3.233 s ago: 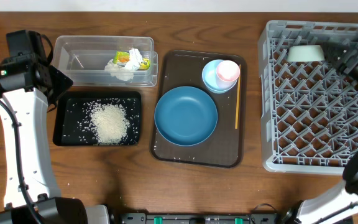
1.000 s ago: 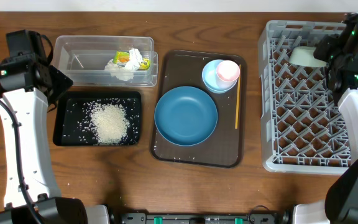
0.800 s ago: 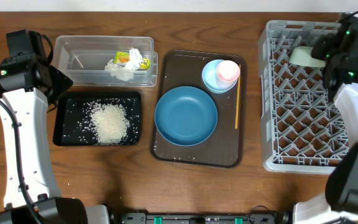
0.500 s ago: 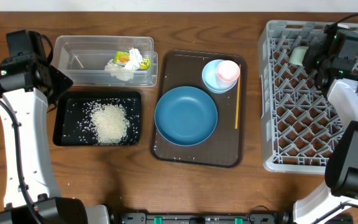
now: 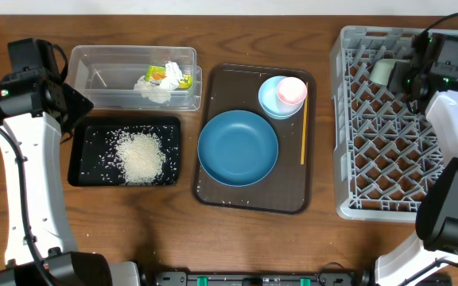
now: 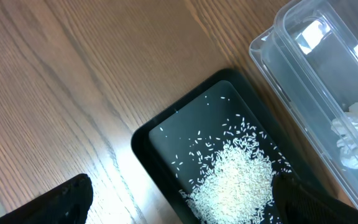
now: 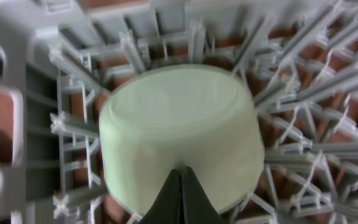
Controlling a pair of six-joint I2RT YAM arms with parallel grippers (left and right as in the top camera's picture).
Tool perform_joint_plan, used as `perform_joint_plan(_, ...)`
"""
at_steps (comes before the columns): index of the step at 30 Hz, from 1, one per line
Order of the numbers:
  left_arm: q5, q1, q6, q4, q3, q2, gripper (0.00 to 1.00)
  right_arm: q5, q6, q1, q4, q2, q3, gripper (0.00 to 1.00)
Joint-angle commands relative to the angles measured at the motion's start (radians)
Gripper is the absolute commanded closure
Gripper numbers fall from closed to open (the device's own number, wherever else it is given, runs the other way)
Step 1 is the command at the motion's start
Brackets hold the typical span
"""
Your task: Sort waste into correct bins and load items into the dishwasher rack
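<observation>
The mint-green bowl lies on its side among the pegs at the back left of the grey dishwasher rack. My right gripper is shut, its tip pressed against the bowl's side with nothing between the fingers. Above the left end of the black tray, which holds a heap of rice, my left gripper hangs open. Tissue and a yellow-green wrapper lie in the clear tub. The dark blue bowl, the light blue bowl with the pink cup in it, and the orange stick sit on the brown tray.
The rack's lattice of pegs surrounds the right gripper on all sides. Tub and black tray sit side by side at the left, close to the left gripper. Bare wooden table runs along the front.
The right arm has swung left across the rack's back and turned onto the mint-green bowl, which shifted slightly left and tipped. The left arm has not moved.
</observation>
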State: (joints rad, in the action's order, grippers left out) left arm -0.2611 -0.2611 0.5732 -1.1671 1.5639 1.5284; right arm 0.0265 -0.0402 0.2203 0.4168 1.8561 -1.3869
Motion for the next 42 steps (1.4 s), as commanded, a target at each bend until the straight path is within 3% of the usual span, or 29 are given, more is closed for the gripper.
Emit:
perform_joint_plan(1,-0.005,-0.004,0.008,-0.003,0.003,0.002,0.06,0.002,0.011,0.002,0.044,-0.006,-0.042,0.99)
perform_joint_plan(7,-0.005,-0.004,0.008,-0.003,0.003,0.002,0.06,0.004,0.012,0.001,0.025,-0.034,-0.058,0.99)
perform_joint_plan(14,-0.005,-0.004,0.008,-0.003,0.003,0.002,0.06,0.008,0.013,0.001,-0.2,-0.027,-0.058,0.99)
perform_joint_plan(23,-0.005,-0.004,0.008,-0.003,0.003,0.002,0.06,0.06,0.023,0.001,-0.33,0.108,-0.058,0.99)
perform_joint_plan(30,-0.005,-0.004,0.008,-0.003,0.003,0.002,0.06,0.06,0.022,0.002,-0.304,0.144,-0.059,0.99)
perform_joint_plan(42,-0.005,-0.004,0.008,-0.003,0.003,0.002,0.06,0.043,0.019,0.002,-0.104,0.029,-0.06,0.99)
